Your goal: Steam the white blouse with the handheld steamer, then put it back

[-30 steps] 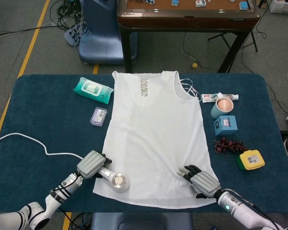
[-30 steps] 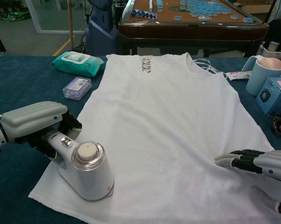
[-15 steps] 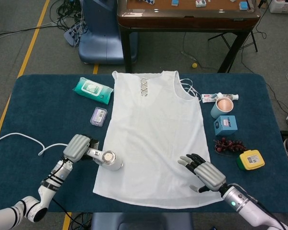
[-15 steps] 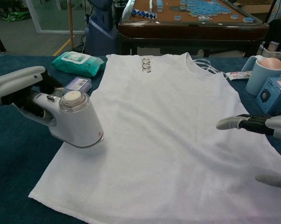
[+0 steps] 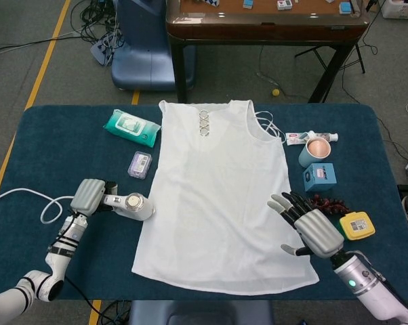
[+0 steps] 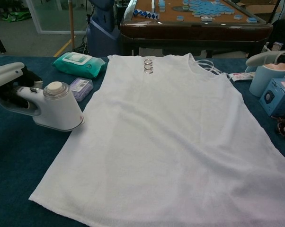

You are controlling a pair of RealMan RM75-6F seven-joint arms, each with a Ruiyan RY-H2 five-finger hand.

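The white blouse (image 5: 217,196) (image 6: 166,137) lies flat down the middle of the blue table, neckline at the far side. My left hand (image 5: 89,197) (image 6: 7,78) grips the handle of the white handheld steamer (image 5: 131,205) (image 6: 55,108), which is off the blouse, just left of its left edge, over the blue cloth. Its white cord (image 5: 28,198) trails off to the left. My right hand (image 5: 314,225) is raised above the table by the blouse's lower right edge, fingers spread, holding nothing. Only its fingertips (image 6: 268,56) show at the right border of the chest view.
Left of the blouse lie a green wipes pack (image 5: 131,127) and a small clear box (image 5: 140,164). On the right stand a blue mug (image 5: 314,149), a blue box (image 5: 320,177), a tube (image 5: 306,137), dark berries (image 5: 326,205) and a yellow-green container (image 5: 356,225). A wooden table (image 5: 265,20) stands behind.
My left hand has carried the steamer left and away, from the blouse's lower left corner onto the bare cloth beside it. My right hand has lifted off the blouse and moved right.
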